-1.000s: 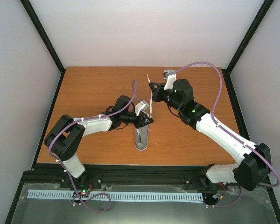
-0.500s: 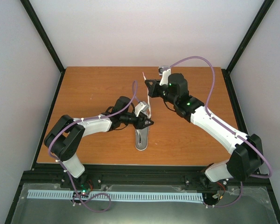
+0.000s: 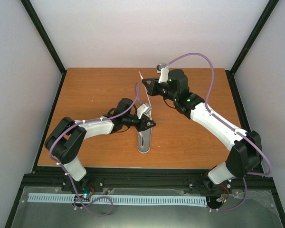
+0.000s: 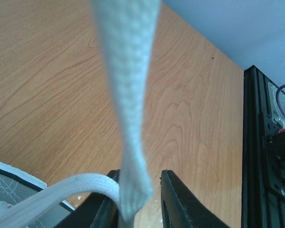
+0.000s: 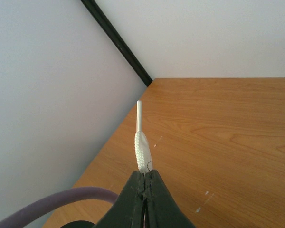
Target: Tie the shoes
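A: What carries everything?

B: The wooden table. 2 arms reach over it from the near edge.

A: And the shoe?

B: It is 1 grey shoe with a white sole rim. It lies on the table about midway between the arms, closer to the near edge than the far one.

A: The lace?

B: It is white. It rises taut from the far end of the shoe, up and away to the right arm.

A: What about the left end effector?

B: It hovers over the shoe's far end. Its jaws are parted and the lace runs between them, touching 1 finger with a gap on the other side. It is not clamped. A 2nd strand curves past at the lower left of the wrist view.

A: The right end effector?

B: It is raised over the far half of the table, clenched on the lace's end. The aglet sticks out above the fingertips.
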Action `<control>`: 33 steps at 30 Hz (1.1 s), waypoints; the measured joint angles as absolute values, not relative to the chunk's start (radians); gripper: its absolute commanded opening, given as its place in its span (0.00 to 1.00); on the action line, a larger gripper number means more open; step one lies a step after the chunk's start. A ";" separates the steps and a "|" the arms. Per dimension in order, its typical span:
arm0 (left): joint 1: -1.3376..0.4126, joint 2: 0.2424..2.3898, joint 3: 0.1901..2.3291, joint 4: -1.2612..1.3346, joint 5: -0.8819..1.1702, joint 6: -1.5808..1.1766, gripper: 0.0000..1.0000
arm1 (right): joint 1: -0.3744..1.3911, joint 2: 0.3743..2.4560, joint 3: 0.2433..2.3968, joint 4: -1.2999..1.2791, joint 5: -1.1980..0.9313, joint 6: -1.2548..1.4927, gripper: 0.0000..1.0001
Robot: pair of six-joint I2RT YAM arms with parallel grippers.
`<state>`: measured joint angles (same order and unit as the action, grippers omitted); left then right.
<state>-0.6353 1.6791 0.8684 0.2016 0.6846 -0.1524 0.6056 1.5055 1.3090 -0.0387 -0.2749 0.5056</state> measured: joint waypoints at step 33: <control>-0.633 1.430 0.560 0.372 0.590 -0.336 0.01 | 0.595 2.055 1.656 -0.291 -0.542 0.329 0.83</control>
